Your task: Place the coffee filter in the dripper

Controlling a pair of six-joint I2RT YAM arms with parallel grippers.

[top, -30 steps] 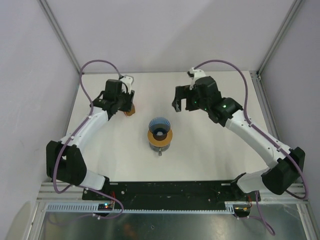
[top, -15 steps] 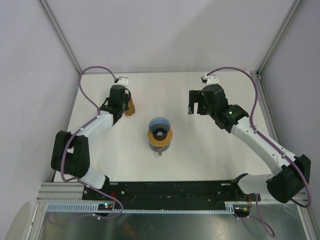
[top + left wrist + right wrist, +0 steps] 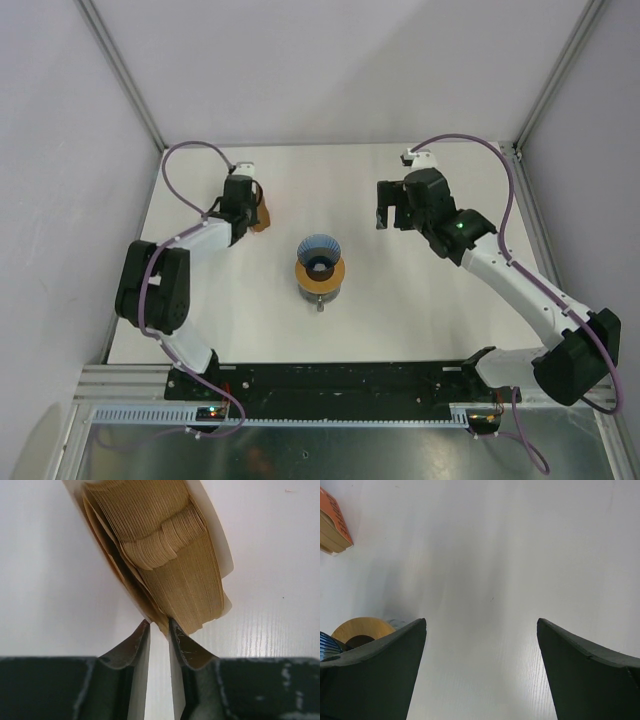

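The dripper [image 3: 320, 262], a blue ribbed cone on an orange-brown ring collar, stands mid-table; its ring also shows in the right wrist view [image 3: 362, 630]. A stack of pale tan coffee filters [image 3: 175, 555] sits in its packet [image 3: 260, 215] at the far left. My left gripper [image 3: 159, 622] is nearly closed, its tips pinching the stack's lower corner; it shows in the top view [image 3: 254, 210] at the packet. My right gripper [image 3: 481, 622] is open and empty, held over bare table right of the dripper [image 3: 388, 210].
The packet's white inner wall [image 3: 220, 545] frames the stack. Its orange face with dark lettering shows in the right wrist view [image 3: 335, 522]. Grey walls and metal frame posts enclose the white table [image 3: 420, 300].
The left arm has swung its gripper in line with the packet and closed on the stack's corner. The right gripper has drawn back to the right, away from the dripper, then held still.
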